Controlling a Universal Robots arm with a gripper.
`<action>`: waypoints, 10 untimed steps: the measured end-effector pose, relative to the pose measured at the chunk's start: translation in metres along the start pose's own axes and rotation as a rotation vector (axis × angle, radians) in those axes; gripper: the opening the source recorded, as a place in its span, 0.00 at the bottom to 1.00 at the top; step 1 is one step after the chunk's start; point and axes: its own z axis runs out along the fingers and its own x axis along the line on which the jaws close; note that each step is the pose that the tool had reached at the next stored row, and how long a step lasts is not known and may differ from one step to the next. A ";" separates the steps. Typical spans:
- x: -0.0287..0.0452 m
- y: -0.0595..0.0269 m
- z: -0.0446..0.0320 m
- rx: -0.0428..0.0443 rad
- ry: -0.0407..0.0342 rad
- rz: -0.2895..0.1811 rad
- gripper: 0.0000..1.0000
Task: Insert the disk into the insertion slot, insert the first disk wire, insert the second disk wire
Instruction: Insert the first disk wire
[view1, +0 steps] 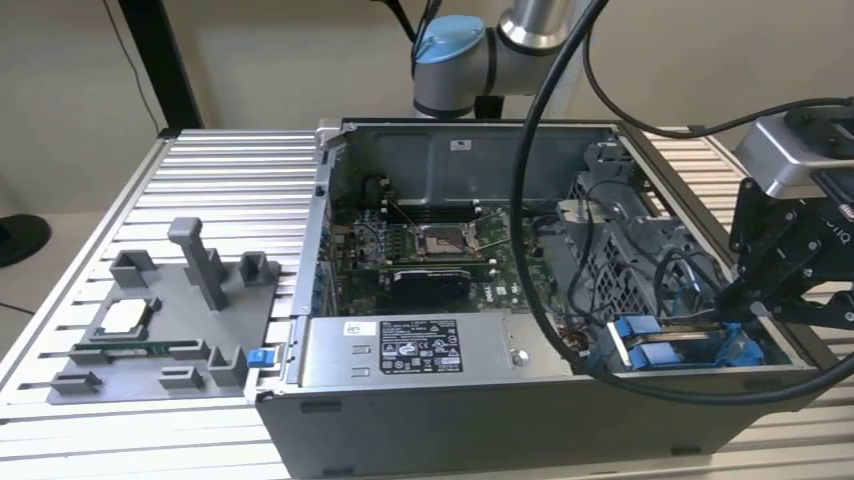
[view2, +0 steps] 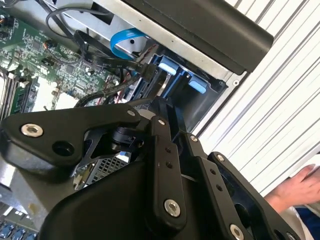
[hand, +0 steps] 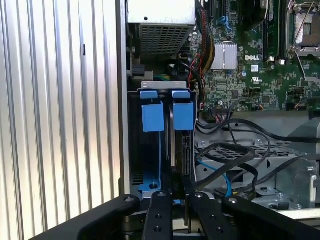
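My gripper (hand: 179, 196) sits at the lower right of the exterior view (view1: 747, 302), at the open end of the insertion slot (hand: 161, 86). It is lined up with the disk (hand: 183, 150). I cannot tell whether it is clamped on the disk or only resting against it, because the contact is hidden behind the gripper's own body.

The disk stands on edge inside the slot, just beside the bay's blue rail and beneath one of the blue tabs (hand: 183, 114). I judge it mostly seated.

I expect the disk to be stiff, dense for its size, and sensitive to knocks. Its bare metal faces are probably slippery, so I would take it by the long edges, on the blue carrier frame, and stay clear of the connector end.

Here is my count:
- one disk
- two slots
- two blue tabs
- one blue flat cable (hand: 223, 176) lying loose beside the bay
- several black cables (hand: 235, 150) over the cage
- one power supply box (view1: 400, 350)
- one person's hand (view2: 296, 189) resting on the ribbed table (view2: 280, 100)
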 end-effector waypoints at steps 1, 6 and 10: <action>-0.0001 -0.0003 0.0005 -0.0010 0.0001 0.000 0.00; -0.0083 -0.0015 0.0077 -0.0042 0.0002 0.001 0.00; -0.0141 -0.0058 0.0123 -0.0047 -0.0001 0.001 0.00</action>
